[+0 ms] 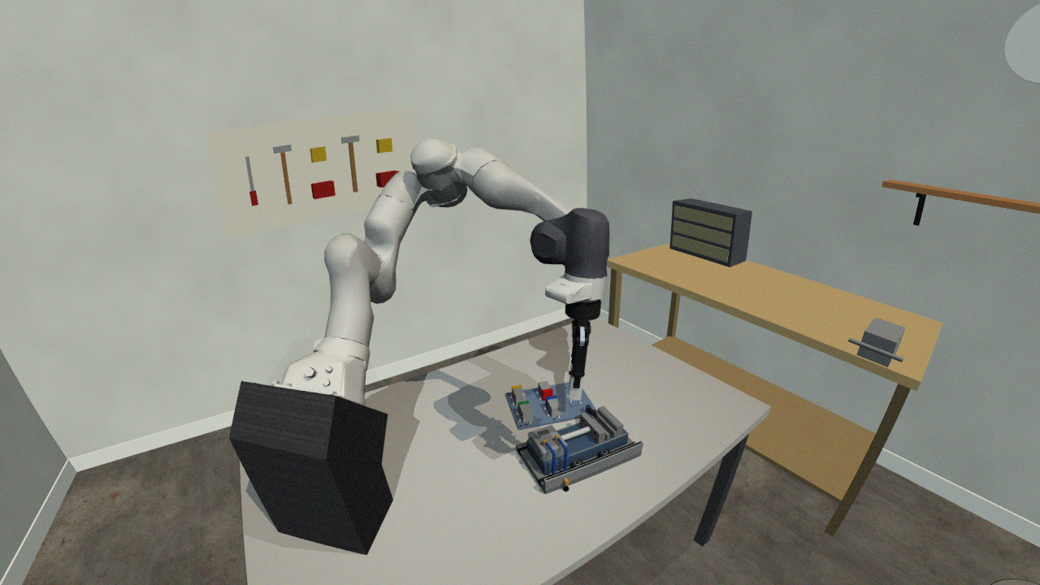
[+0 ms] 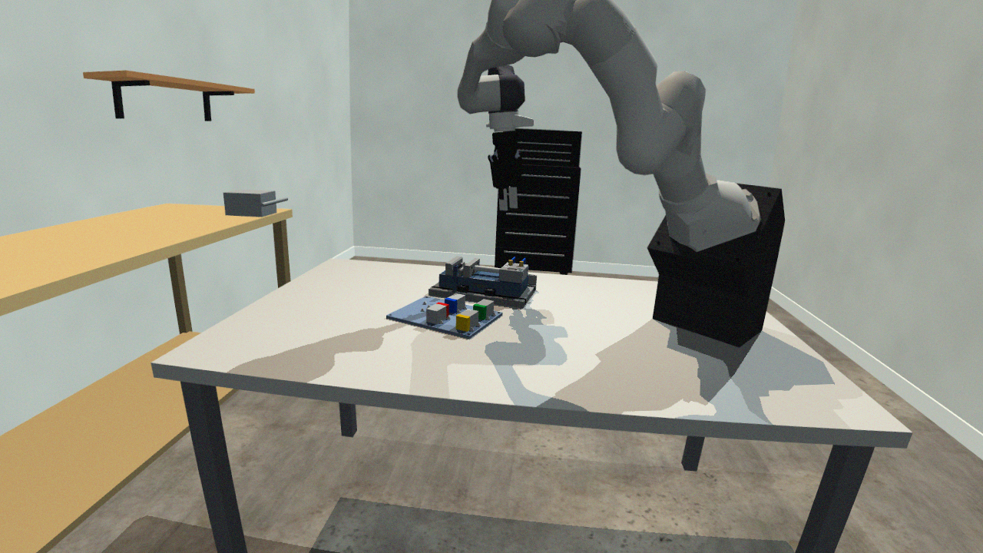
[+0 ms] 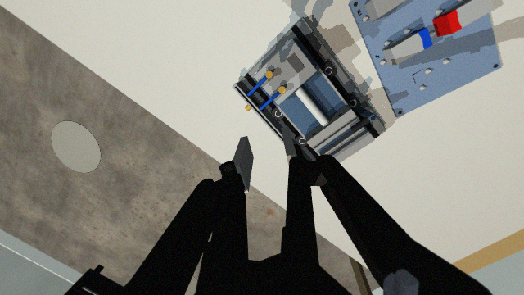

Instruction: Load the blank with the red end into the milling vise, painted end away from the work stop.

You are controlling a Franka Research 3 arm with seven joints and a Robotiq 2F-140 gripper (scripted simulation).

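The blank with the red end point(image 1: 548, 393) lies on the blue infeed plate point(image 1: 542, 409), beside the vise point(image 1: 579, 439). It also shows in the exterior view point(image 2: 437, 312) and at the top right of the wrist view point(image 3: 447, 23). The vise point(image 3: 309, 112) has nothing between its jaws; the block with blue hoses point(image 3: 266, 83) is at its far end from the plate. My gripper point(image 2: 507, 200) hangs high above the vise and plate. Its fingers stand narrowed with a gap, and nothing is between them.
Other blanks with blue point(image 2: 453, 301), green point(image 2: 484, 309) and yellow point(image 2: 467, 319) ends lie on the infeed plate point(image 2: 445, 320). The black robot base point(image 1: 312, 465) stands on the table's left. A wooden bench point(image 1: 770, 305) stands beyond the table's right edge.
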